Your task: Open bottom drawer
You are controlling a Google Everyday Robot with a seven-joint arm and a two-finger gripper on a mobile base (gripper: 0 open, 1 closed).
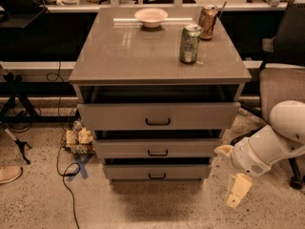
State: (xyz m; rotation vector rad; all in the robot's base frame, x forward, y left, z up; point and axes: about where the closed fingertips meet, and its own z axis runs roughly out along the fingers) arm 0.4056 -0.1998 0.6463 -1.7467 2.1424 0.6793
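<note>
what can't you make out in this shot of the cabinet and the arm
All in the camera view:
- Inside the bottom drawer and the two drawers above it: hidden by their fronts and by shadow.
- The arm behind the gripper, which is low to the right of the cabinet: cut off by the right edge.
- Labels on the green can and brown can: too small to read.

One desk with three drawers; atop it two cans, one bowl; one end effector low at its right.
</note>
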